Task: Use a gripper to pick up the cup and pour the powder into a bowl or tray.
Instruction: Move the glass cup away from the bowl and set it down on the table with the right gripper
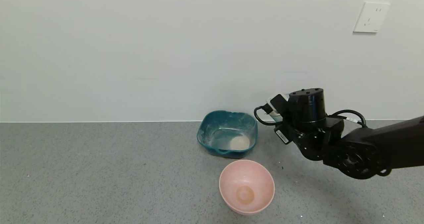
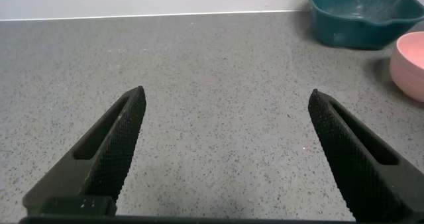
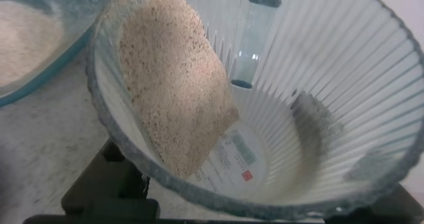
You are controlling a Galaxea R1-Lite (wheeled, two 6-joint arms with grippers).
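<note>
My right gripper [image 3: 252, 207] is shut on the cup [image 3: 318, 85], a ribbed pale blue-green tumbler, and holds it tilted just to the right of the teal dish [image 1: 212, 124]. The powder [image 3: 172, 85] lies as a beige heap against the cup's lower side, reaching its rim. A second heap of powder [image 1: 239, 141] lies inside the dish, and it also shows in the right wrist view [image 3: 26, 32]. In the head view the right wrist [image 1: 306, 109] hides most of the cup. My left gripper [image 2: 225, 95] is open and empty above bare table, far left of the dish [image 2: 364, 18].
A round pink bowl [image 1: 246, 186] stands on the grey table just in front of the teal dish, and it also shows in the left wrist view [image 2: 411, 65]. The white wall runs close behind the dish. A wall socket [image 1: 371, 17] is at the upper right.
</note>
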